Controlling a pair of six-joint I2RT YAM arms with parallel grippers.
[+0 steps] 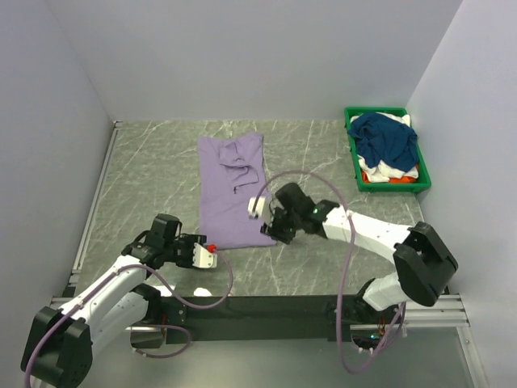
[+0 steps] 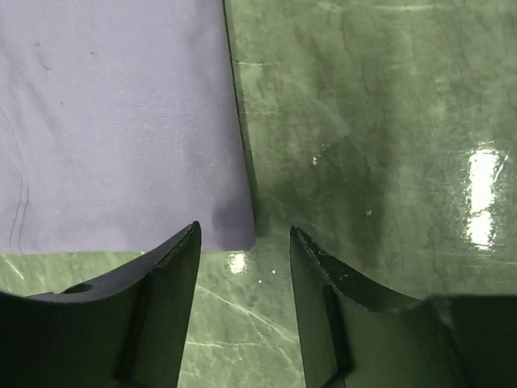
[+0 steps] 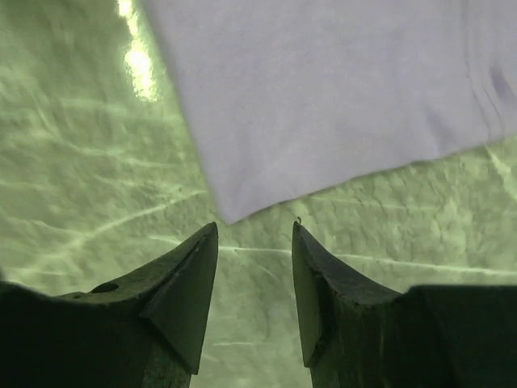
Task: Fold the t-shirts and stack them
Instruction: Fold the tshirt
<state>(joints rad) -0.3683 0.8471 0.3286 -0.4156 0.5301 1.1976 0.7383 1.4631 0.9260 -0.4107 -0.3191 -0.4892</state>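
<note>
The lavender t-shirt (image 1: 230, 190) lies flat on the table, folded into a long strip with its near hem toward me. My left gripper (image 1: 208, 254) is open and empty, low at the near left corner of the hem. In the left wrist view that corner of the shirt (image 2: 121, 121) lies just ahead of the left gripper (image 2: 245, 234). My right gripper (image 1: 270, 233) is open and empty at the near right corner. In the right wrist view the shirt (image 3: 323, 97) ends just ahead of the right gripper (image 3: 254, 229). A navy t-shirt (image 1: 388, 137) lies on white and orange garments.
The green bin (image 1: 353, 153) holding the navy, white and orange garments stands at the back right, against the right wall. Grey walls close the left, back and right of the marbled table (image 1: 153, 170). A purple cable loops over the right arm.
</note>
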